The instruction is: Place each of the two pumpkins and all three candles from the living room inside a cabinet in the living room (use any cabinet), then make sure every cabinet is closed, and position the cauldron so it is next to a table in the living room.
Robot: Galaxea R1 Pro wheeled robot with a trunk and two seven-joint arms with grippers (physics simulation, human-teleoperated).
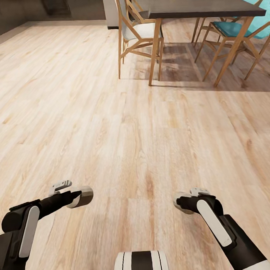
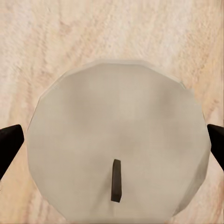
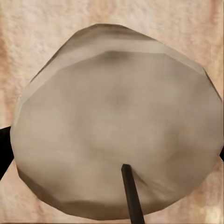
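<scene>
I hold two candles low over the light wood floor. One pale cream candle (image 1: 86, 196) sits in my left gripper (image 1: 77, 196), which is shut on it. The left wrist view looks down on this candle's flat top (image 2: 116, 140) and dark wick, with a black fingertip (image 2: 9, 142) at each side. Another candle (image 1: 179, 204) is held by my right gripper (image 1: 186, 201), also shut. That candle (image 3: 116, 126) appears tilted in the right wrist view, its wick pointing toward the camera. The pumpkins, the cabinet and the cauldron are out of view.
Ahead to the right stands a dark-topped table (image 1: 207, 6) on wooden legs. A white-seated wooden chair (image 1: 139, 32) is at its left and teal-seated chairs (image 1: 232, 29) at its right. Open wood floor (image 1: 90, 113) stretches between me and them.
</scene>
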